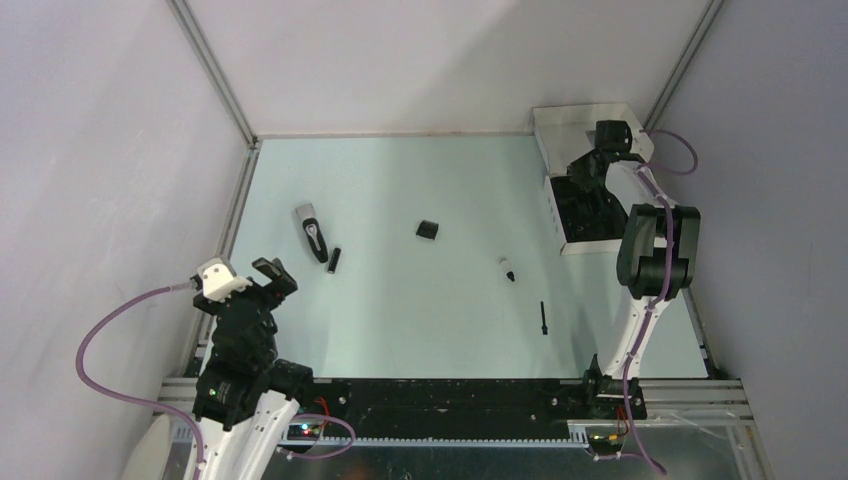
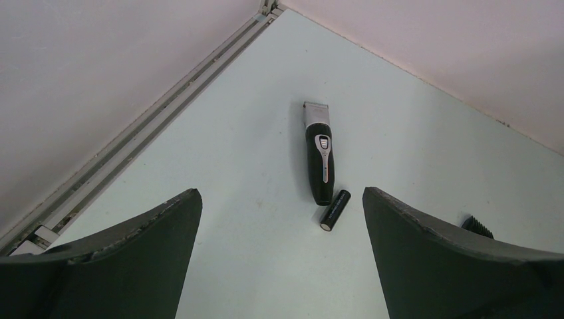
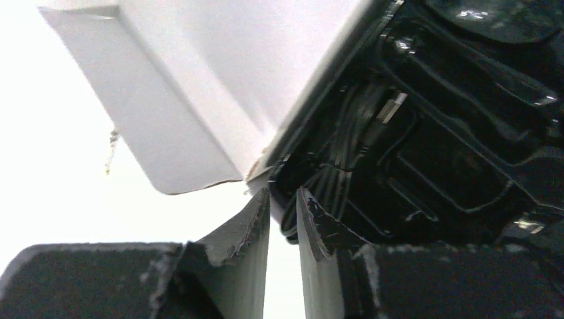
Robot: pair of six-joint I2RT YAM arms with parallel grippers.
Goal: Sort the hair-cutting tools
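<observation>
Nearest me the left hand (image 1: 262, 280) hangs wide open and empty over the counter (image 1: 420, 330), beyond it lie the thin stick brush (image 1: 543, 318) and the clipper (image 1: 312, 231) just beside a black cylinder (image 1: 334, 260), and farthest the right hand (image 3: 282, 203), pinched almost closed on nothing, sits at the white box (image 1: 585, 120) near the coiled cable (image 3: 349, 126).

The left arm is kept folded close to its base at the near left. Its black two-finger gripper (image 1: 245, 272) is aimed forward, with the dark fingers (image 2: 133, 252) spread wide. The right arm is extended to the far right with the elbow raised. Its black two-finger gripper (image 3: 282, 203) is pitched downward, the jaws drawn almost together with only a narrow slit left.
</observation>
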